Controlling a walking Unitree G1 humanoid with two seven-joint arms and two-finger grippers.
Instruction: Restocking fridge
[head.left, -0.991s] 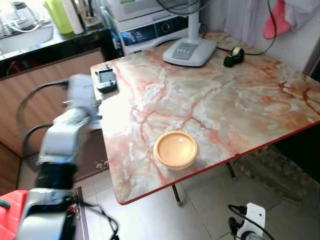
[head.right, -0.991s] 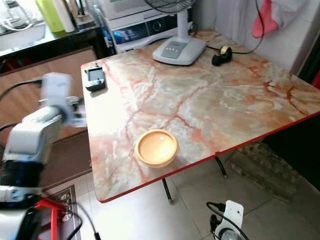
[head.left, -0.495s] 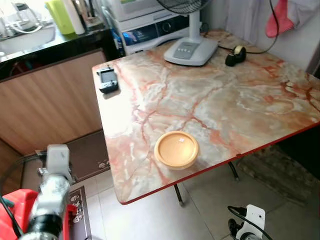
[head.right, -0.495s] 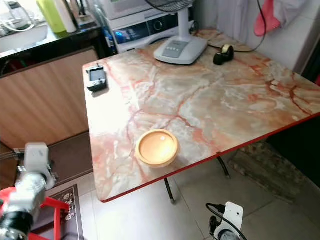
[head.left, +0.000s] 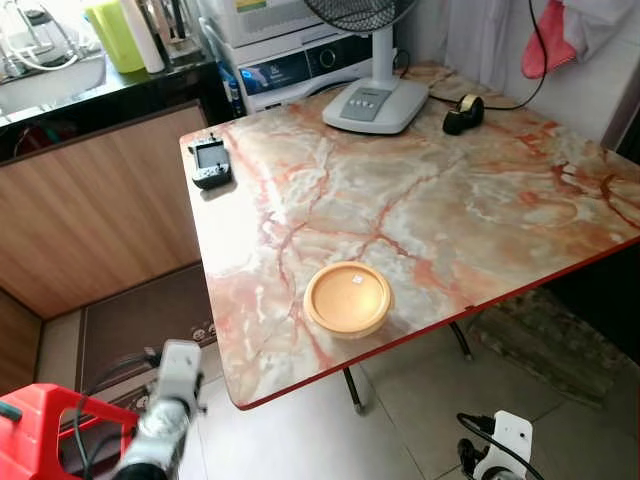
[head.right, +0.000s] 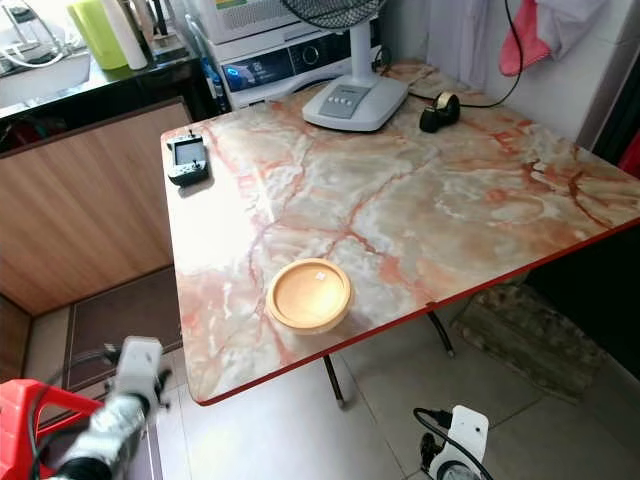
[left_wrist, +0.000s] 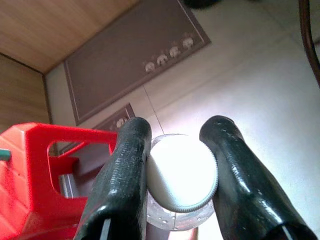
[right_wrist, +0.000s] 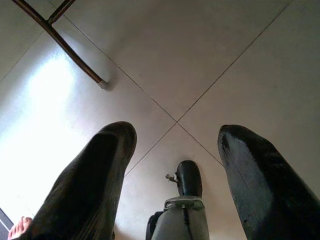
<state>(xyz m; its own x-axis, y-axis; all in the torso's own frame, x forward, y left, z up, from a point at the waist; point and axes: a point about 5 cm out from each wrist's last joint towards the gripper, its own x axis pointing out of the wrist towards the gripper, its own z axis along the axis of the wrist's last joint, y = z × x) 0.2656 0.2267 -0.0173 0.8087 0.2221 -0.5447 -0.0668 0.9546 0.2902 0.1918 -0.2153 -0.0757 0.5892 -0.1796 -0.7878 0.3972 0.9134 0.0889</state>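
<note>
From the head views, no fridge is appearing, so I judge the restocking is barely starting: the left arm is hanging low at seven o'clock of the marble bench (head.left: 420, 190), beside a red stool (head.left: 40, 425), while a wooden bowl (head.left: 347, 297) is sitting untouched near the bench's front edge. In the left wrist view, the left pincer (left_wrist: 175, 172) is clenching a white-capped bottle (left_wrist: 181, 175) above the floor. In the right wrist view, the right pincer (right_wrist: 175, 165) is hanging released, empty, over tiles.
</note>
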